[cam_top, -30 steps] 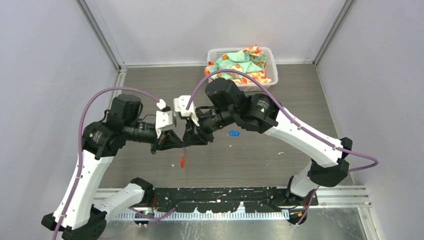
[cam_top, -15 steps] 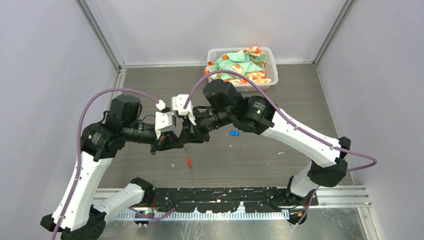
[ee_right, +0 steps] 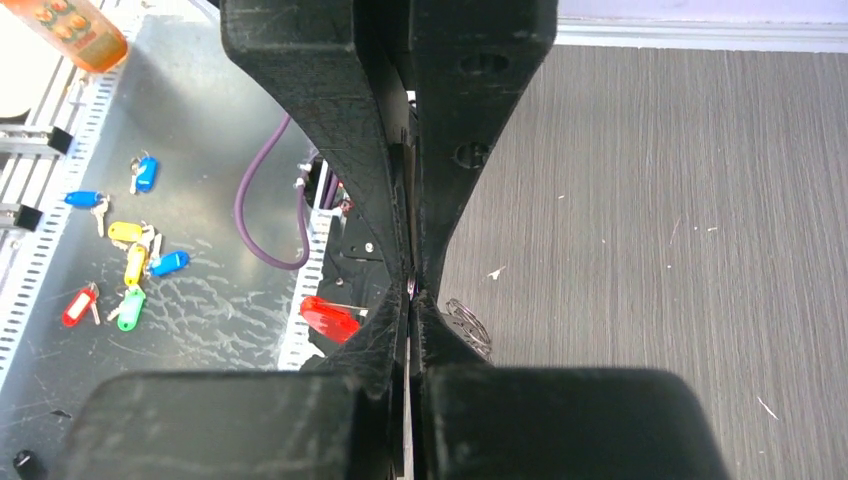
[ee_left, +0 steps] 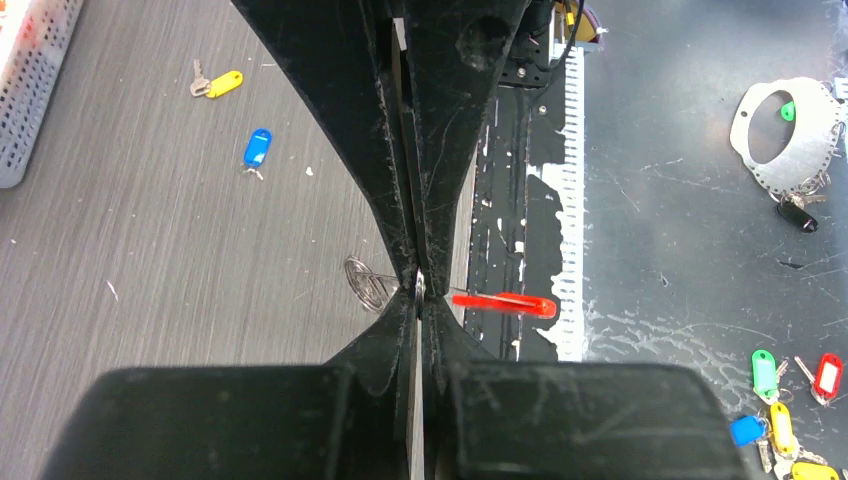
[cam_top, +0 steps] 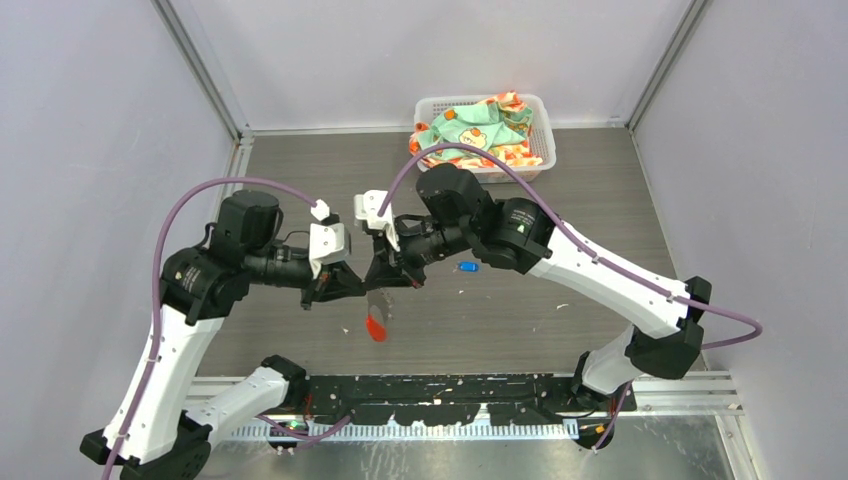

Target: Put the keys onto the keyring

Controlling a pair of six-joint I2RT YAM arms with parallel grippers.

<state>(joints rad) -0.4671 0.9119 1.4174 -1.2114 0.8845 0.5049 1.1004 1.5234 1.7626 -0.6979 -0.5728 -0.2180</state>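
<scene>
Both grippers meet above the middle of the table, each shut on the keyring. My left gripper [cam_top: 347, 286] pinches it from the left and my right gripper [cam_top: 386, 277] from the right. The red tag [cam_top: 377, 325] hangs below them. In the left wrist view the gripper [ee_left: 418, 290] clamps the thin grey ring [ee_left: 366, 283], with the red tag [ee_left: 500, 302] to its right. In the right wrist view the gripper [ee_right: 411, 290] clamps the ring [ee_right: 468, 326], with the red tag [ee_right: 330, 317] to its left. The blue-tagged key [cam_top: 467, 266] [ee_left: 257, 148] and the yellow-tagged key [ee_left: 218, 84] lie on the table.
A white basket [cam_top: 540, 110] of patterned cloth stands at the back. A black rail [cam_top: 450, 392] runs along the table's front edge. Several spare coloured keys [ee_right: 125, 270] lie on the metal floor below that edge. Grey walls close in on both sides.
The red tag has swung and now hangs a little lower and to the right. The right arm has shifted slightly right. The left gripper stays shut on the keyring, and the right gripper has just closed on it.
</scene>
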